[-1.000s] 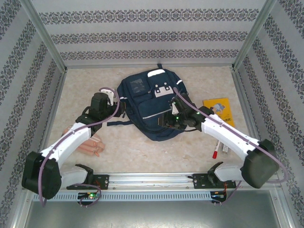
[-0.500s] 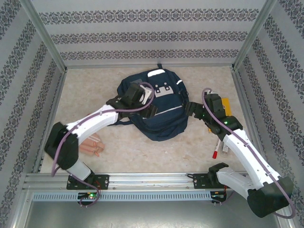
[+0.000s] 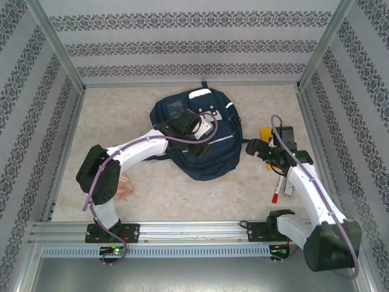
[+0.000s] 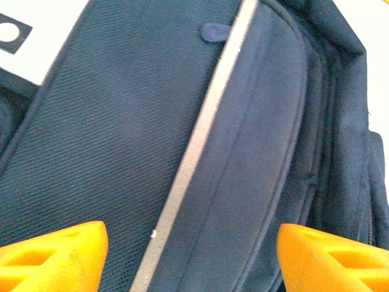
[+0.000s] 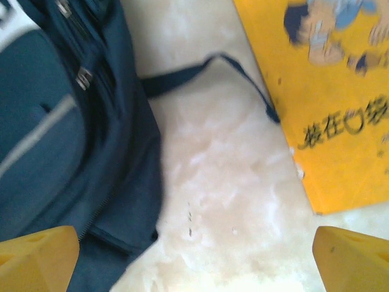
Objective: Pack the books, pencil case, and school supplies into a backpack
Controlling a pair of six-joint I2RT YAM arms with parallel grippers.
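- We see the left claw [image 4: 194, 252] spread over the backpack [image 3: 200, 137], and the right claw [image 5: 194, 255] spread just right of it.
- The book [image 5: 328, 109] lies flat right of the backpack: thin, light, probably floppy; we would pinch its edge.

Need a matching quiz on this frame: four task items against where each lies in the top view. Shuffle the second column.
Items:
1. backpack
2. book
3. marker
4. pencil case

Places:
A. near left, peach-pink
B. centre, navy
C. just right of the backpack, yellow
D. near right, red cap

Pairs: 1-B, 2-C, 3-D, 4-A
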